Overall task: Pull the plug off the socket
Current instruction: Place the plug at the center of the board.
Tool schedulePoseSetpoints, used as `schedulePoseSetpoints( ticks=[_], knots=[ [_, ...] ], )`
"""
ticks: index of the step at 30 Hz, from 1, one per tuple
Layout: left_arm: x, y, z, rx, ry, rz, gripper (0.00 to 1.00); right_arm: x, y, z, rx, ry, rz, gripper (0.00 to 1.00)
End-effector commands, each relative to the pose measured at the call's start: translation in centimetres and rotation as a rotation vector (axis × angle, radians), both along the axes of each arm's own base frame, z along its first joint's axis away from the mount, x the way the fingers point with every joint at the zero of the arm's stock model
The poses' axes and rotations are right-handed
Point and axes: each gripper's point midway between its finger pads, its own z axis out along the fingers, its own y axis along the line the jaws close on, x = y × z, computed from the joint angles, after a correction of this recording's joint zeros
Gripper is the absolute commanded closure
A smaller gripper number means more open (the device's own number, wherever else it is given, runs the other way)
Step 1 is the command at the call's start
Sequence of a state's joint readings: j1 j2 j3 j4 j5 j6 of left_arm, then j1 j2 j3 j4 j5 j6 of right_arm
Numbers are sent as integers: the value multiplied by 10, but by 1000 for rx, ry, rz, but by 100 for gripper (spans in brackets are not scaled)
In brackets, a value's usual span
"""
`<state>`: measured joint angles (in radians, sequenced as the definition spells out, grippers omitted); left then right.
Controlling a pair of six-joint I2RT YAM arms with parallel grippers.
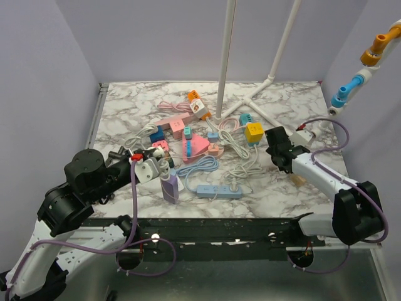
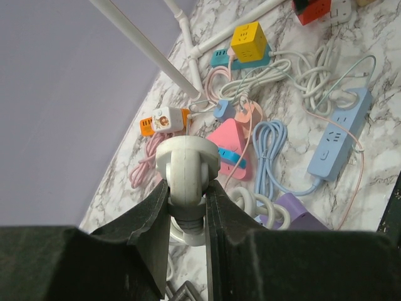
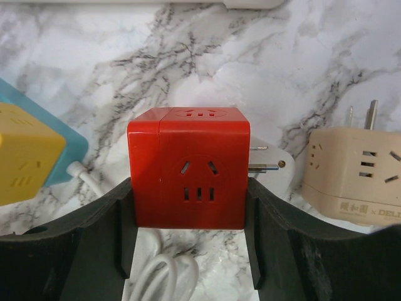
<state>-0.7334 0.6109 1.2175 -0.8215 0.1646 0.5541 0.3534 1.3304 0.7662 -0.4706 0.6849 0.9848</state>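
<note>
My left gripper (image 2: 187,188) is shut on a white round plug (image 2: 186,164) and holds it above the cable pile; a white cord (image 2: 250,204) coils beneath it. In the top view this gripper (image 1: 145,168) is at the table's near left with the white plug (image 1: 150,169). My right gripper (image 3: 188,191) is shut on a red cube socket (image 3: 188,166), one finger on each side. Metal prongs (image 3: 263,166) show at the cube's right side, against a flat white plug (image 3: 279,172). In the top view the right gripper (image 1: 277,148) is at the right middle and hides the cube.
A beige cube adapter (image 3: 354,182) lies right of the red cube, and a yellow cube on a teal base (image 3: 25,157) to its left. A blue power strip (image 1: 219,190), a purple block (image 1: 170,186), a pink socket (image 1: 195,145) and tangled cords fill the middle. White stand poles (image 1: 225,56) rise at the back.
</note>
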Motion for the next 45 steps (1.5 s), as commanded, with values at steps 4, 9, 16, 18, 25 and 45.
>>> schedulePoseSetpoints(
  ticks=[4,9,16,18,25,45],
  knots=[
    [4,6,27,-65,-56,46,100,29,-6,28,-34,-117,-32,99],
    [8,11,30,-51,-74,77,100,30,-25,5,-29,-33,-85,99],
    [28,30,39,-59,-124,225,100,-5,-55,0,-46,52,-201,90],
    [38,40,40,-49,-160,299,100,-15,-59,3,-51,50,-222,86],
    [71,80,33,24,-174,565,100,-20,-51,17,-2,11,-157,51],
    [53,120,-23,284,-63,613,100,-5,19,73,86,-123,235,0]
  ],
)
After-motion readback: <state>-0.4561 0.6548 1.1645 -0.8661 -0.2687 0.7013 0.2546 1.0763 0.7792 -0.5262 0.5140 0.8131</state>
